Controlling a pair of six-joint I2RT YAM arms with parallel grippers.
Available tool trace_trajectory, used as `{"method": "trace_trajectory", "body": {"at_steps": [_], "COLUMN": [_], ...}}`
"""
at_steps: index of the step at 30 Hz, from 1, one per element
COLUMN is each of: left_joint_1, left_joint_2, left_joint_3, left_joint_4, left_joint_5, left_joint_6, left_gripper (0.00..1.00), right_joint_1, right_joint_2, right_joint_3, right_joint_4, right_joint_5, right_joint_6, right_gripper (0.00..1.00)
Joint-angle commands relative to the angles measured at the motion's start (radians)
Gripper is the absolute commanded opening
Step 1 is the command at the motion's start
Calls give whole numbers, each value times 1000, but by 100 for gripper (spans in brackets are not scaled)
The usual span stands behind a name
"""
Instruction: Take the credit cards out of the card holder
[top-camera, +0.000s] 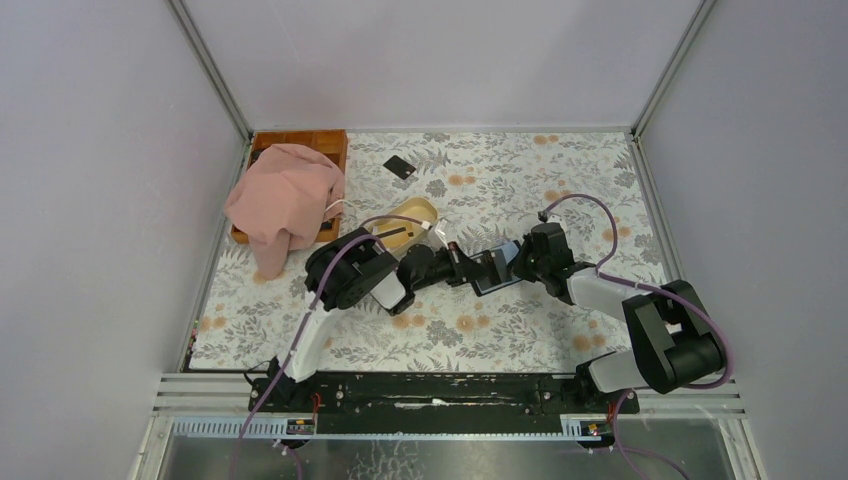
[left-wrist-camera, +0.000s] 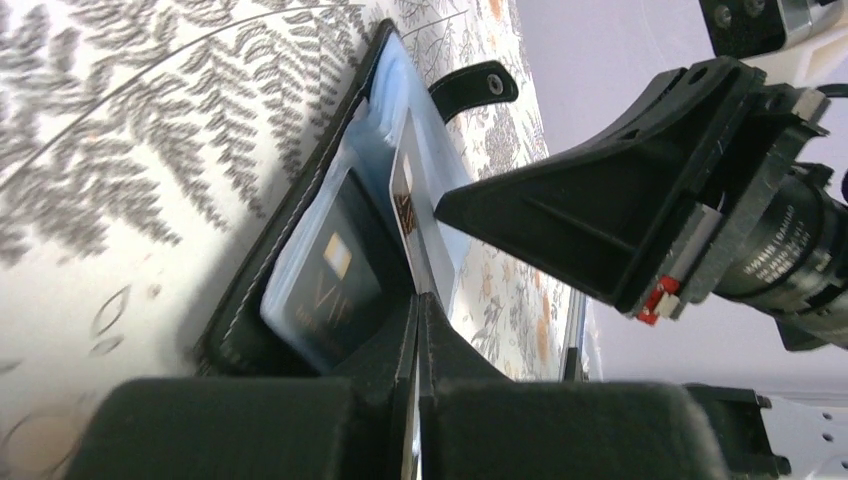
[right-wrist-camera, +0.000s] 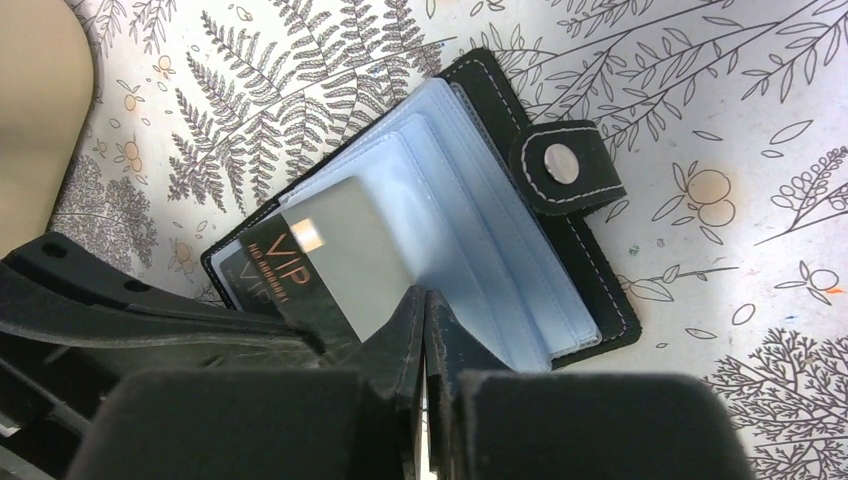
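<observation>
Now my left gripper pinches a card in the open holder; my right gripper, pressed together, rests on it.

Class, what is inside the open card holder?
Clear blue-tinted sleeves and a dark card printed VIP, sticking partly out. The right claw covers the lower corner; whether other sleeves hold cards cannot be seen.

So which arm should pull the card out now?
Left. The left gripper is shut on a credit card poking from the card holder; the right gripper only pinches a plastic sleeve.
</observation>
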Motion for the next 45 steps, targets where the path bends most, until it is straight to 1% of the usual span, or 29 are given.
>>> {"method": "trace_trajectory", "body": {"at_steps": [1, 5, 10, 15, 17, 19, 21, 23, 24, 25, 27, 28, 29, 31, 33, 35, 37, 39, 42, 45], "left_joint_1": [44, 87, 115, 118, 118, 115, 111, 109, 109, 110, 110, 108, 106, 99, 89, 80, 78, 72, 69, 72], "left_joint_2": [-33, -67, -124, -191, -221, -258, -304, -344, -353, -356, -348, -342, -342, -356, -380, -401, -403, -401, -422, -436], "left_joint_3": [-92, -168, -232, -259, -264, -277, -296, -294, -288, -279, -245, -242, -257, -292, -312, -335, -352, -347, -336, -308], "left_joint_4": [31, 65, 71, 43, 38, 34, 32, 20, 22, 27, 52, 83, 142, 211, 215, 248, 329, 334, 334, 334], "left_joint_5": [33, 48, 56, 86, 111, 125, 125, 171, 232, 296, 454, 519, 558, 610, 669, 732, 788, 841, 886, 930], "left_joint_6": [26, 23, 44, 80, 92, 101, 110, 120, 120, 116, 86, 57, 21, -10, -11, -19, -57, -63, -61, -70], "left_gripper": [0, 0, 0, 0, 0, 0, 0, 0, 0, 0, 0, 0, 0, 0, 0, 0, 0, 0, 0, 0], "right_joint_1": [7, 2, -4, -8, -8, -8, -8, -8, -8, -9, -8, -9, -8, -7, -9, -9, -8, -8, -3, 27], "right_joint_2": [21, 15, 9, -67, -135, -224, -328, -413, -456, -497, -572, -602, -623, -641, -644, -641, -642, -647, -647, -627], "right_joint_3": [4, 8, 6, 14, 17, 11, -7, -37, -61, -73, -76, -68, -52, -18, 7, 11, 16, 19, 26, 33], "right_joint_4": [-20, -22, -28, -58, -86, -98, -82, -32, 4, 29, 40, 31, 9, -43, -82, -73, -74, -75, -99, -101], "right_joint_5": [8, 15, 21, 44, 58, 57, 2, -107, -188, -273, -381, -430, -478, -559, -636, -730, -812, -873, -924, -974], "right_joint_6": [0, -2, -5, -13, -33, -64, -103, -135, -163, -182, -195, -202, -212, -243, -257, -244, -235, -220, -206, -194], "right_gripper": [0, 3, 3, 3, 10, 23, 37, 42, 43, 47, 57, 61, 63, 63, 63, 63, 63, 62, 57, 51]}}
